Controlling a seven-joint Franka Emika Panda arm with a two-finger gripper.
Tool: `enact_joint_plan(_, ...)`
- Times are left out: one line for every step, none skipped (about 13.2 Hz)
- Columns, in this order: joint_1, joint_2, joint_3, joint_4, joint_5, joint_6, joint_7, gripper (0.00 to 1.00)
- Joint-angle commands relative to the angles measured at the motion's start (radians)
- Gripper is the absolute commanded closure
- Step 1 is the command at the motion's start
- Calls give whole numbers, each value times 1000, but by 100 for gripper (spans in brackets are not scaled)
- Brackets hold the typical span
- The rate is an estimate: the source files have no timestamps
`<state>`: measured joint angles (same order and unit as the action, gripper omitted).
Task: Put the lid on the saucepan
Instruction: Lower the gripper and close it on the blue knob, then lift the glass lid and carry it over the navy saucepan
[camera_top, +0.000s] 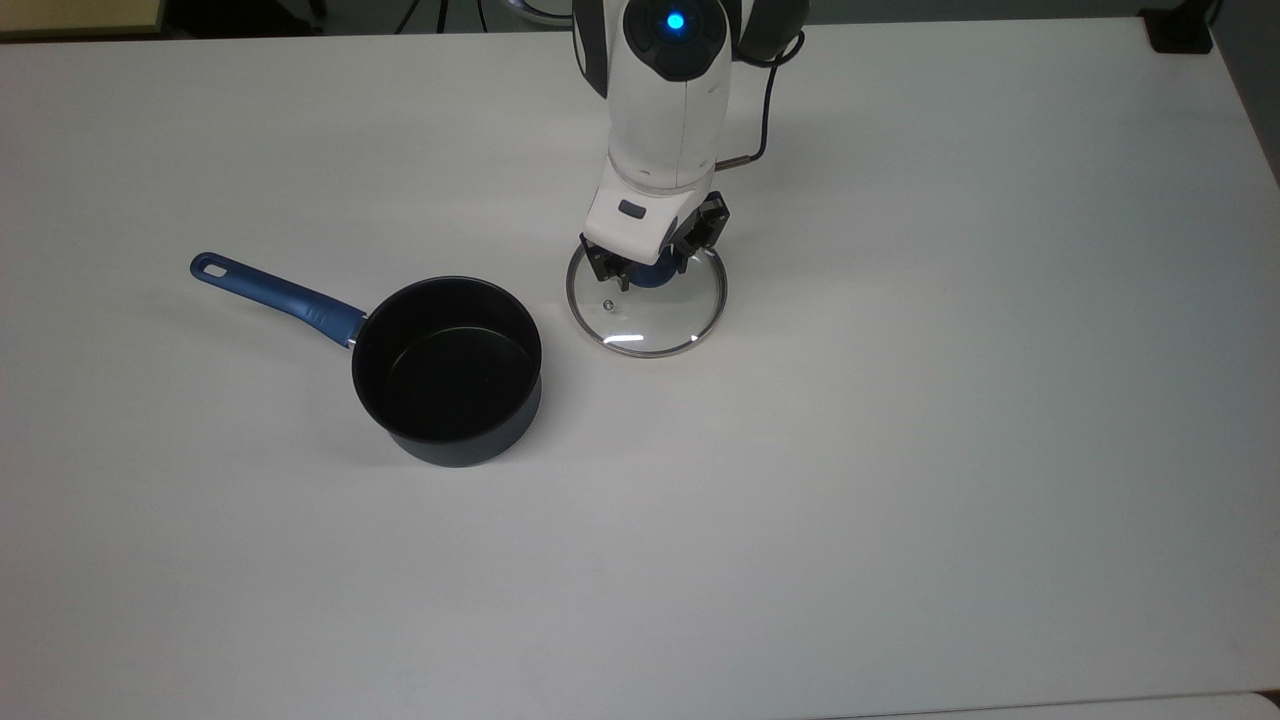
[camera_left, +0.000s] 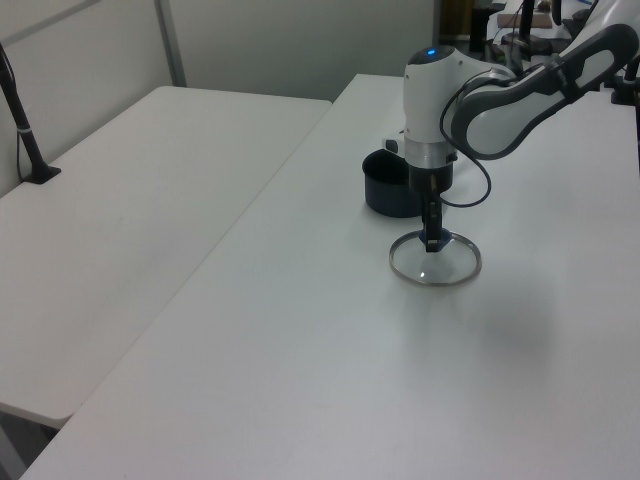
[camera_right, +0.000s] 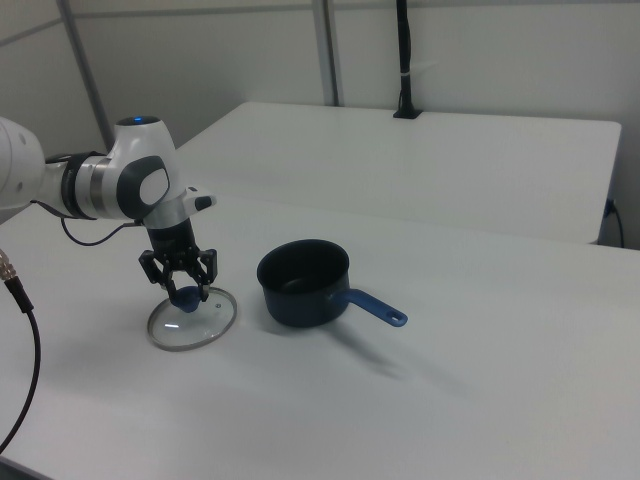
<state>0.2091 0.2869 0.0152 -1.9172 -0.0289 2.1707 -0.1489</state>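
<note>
We see a plain white desk that carries everything; in the left view a second white desk stands beside it, with pale partition walls behind. In the right view another such desk lies beyond ours, and a black post rises from its far edge.

The saucepan stands upright and open on the desk, black inside. Its handle gives the long axis: in the top view it runs up and toward the top view's left, with the hole at the far end; in the right view it points toward the right view's lower right.

The lid lies flat on the desk, near the saucepan on the top view's right and apart from it. Its knob is up.

The gripper hangs straight down over the lid's centre, its fingers closed on either side of the knob, gripping it. The arm's white body hides the far part of the lid in the top view, and much of the knob. In the left view the arm covers part of the saucepan, and the handle is hidden. The lid's lettering is too faint for us to read.
</note>
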Motion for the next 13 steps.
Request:
enact_joint_plan(-2, -15, -3, -5, -11, 4, -31, 53)
enact_joint_plan(-2, -15, -3, -3, -11, 3, -31, 55)
enact_joint_plan(-3, -20, -3, -3, -11, 1, -31, 55)
enact_joint_plan(-5, -40, -6, -2, -11, -15, -31, 56)
enact_joint_plan(-5, -58, -7, 9, -9, -46, -31, 56)
enact_joint_plan(-7, -66, -8, 29, -9, -83, -29, 58)
enact_joint_plan(-8, -74, -9, 43, -9, -110, -28, 60)
enact_joint_plan(-8, -87, -12, 50, -9, -132, -28, 62)
enact_joint_plan(-10, -103, -14, 59, -9, -158, -28, 62)
enact_joint_plan(-14, -120, -17, 78, -9, -189, -28, 63)
enact_joint_plan(-19, -132, -24, 96, -8, -222, -28, 65)
enact_joint_plan(-23, -144, -35, 119, -6, -261, -29, 66)
enact_joint_plan(-25, -152, -41, 142, -6, -294, -29, 66)
